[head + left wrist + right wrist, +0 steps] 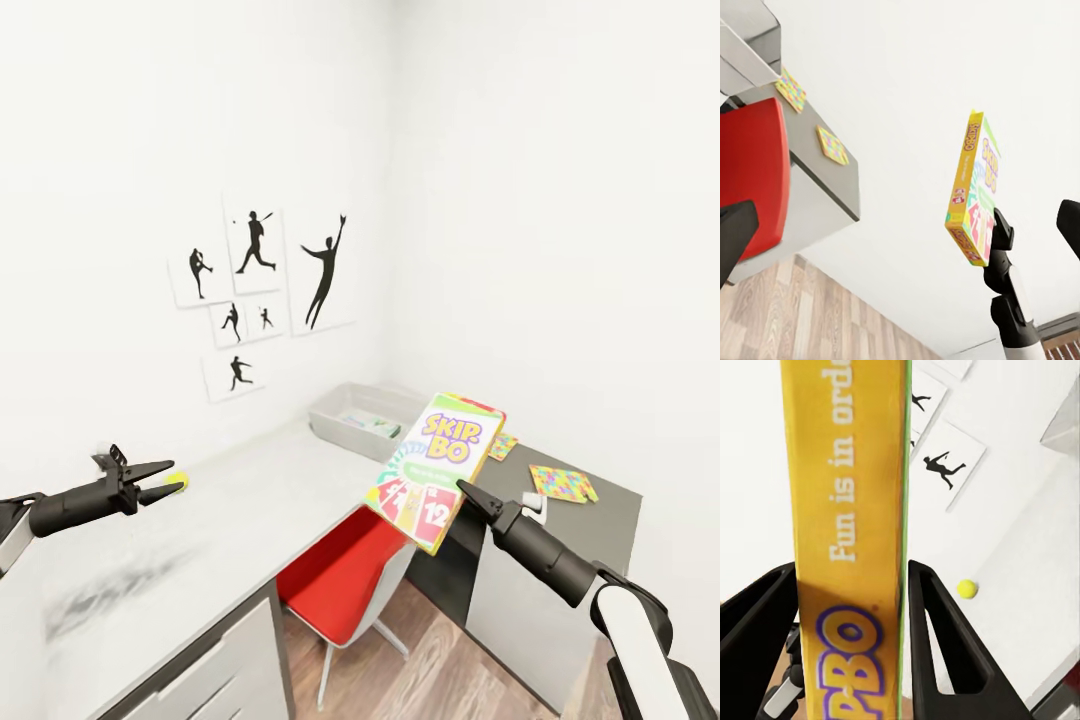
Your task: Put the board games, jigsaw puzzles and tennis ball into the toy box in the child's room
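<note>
My right gripper (pixel 463 490) is shut on the lower edge of the Skip-Bo board game (pixel 437 470), holding it tilted in the air above the gap between desk and cabinet. Its yellow side (pixel 851 532) sits between the black fingers (pixel 945 637). The toy box (pixel 340 408) stands at the desk's far end with a green-white box inside. Two jigsaw puzzles (pixel 503 445) (pixel 562 484) lie on the dark cabinet top. The tennis ball (pixel 179 482) rests on the desk, just past the tips of my open, empty left gripper (pixel 158 480). The bed is out of view.
A red chair (pixel 345 580) is tucked under the pale grey desk (pixel 250 510). Black sports silhouettes (pixel 255 290) hang on the white wall behind. The dark cabinet section (pixel 600 520) stands lower, at the right. Wood-plank floor (pixel 440 660) lies below.
</note>
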### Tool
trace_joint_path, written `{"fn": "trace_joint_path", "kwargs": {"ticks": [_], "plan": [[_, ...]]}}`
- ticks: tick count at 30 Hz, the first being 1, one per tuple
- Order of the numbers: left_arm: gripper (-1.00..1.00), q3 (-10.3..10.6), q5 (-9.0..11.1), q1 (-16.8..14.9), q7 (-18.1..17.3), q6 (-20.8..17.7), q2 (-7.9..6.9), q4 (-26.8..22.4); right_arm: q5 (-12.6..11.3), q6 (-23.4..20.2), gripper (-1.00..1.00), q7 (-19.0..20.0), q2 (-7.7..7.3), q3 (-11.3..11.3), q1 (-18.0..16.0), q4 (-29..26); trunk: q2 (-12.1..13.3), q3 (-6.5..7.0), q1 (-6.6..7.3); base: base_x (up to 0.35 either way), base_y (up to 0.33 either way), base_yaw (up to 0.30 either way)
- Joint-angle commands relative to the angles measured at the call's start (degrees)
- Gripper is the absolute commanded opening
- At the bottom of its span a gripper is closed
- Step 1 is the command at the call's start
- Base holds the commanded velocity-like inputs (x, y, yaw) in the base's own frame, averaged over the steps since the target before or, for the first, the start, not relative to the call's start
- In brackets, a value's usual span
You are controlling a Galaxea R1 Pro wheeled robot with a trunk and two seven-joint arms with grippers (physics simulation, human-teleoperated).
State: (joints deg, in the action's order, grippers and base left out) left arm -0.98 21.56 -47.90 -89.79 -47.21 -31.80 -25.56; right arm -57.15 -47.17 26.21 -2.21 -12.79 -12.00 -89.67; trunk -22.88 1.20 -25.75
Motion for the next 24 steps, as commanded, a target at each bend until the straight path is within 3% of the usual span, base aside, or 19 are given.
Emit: {"fn": "trace_joint_path", "kwargs": {"ticks": [1,17,24], "plan": [[1.00,0.01,-0.03,0.00,-0.22,-0.61,-0.02,-0.01,-0.39,-0.44,-1.00,0.24,0.01,-0.07,-0.04,0.02,-0.04,-0.02,-0.03,0.092,-0.079,-0.165],[1.00,0.01,-0.03,0.00,-0.22,-0.61,-0.02,-0.01,-0.33,-0.30,-1.00,0.11,0.01,0.11,-0.04,0.02,-0.04,-0.02,-0.03,0.152,-0.067,-0.049],[1.00,-0.03,-0.03,0.00,-0.22,-0.61,-0.02,-0.01,-0.33,-0.36,-1.00,0.13,0.02,0.22,-0.04,0.02,-0.04,-0.02,-0.03,0.119,-0.192,0.186]]}}
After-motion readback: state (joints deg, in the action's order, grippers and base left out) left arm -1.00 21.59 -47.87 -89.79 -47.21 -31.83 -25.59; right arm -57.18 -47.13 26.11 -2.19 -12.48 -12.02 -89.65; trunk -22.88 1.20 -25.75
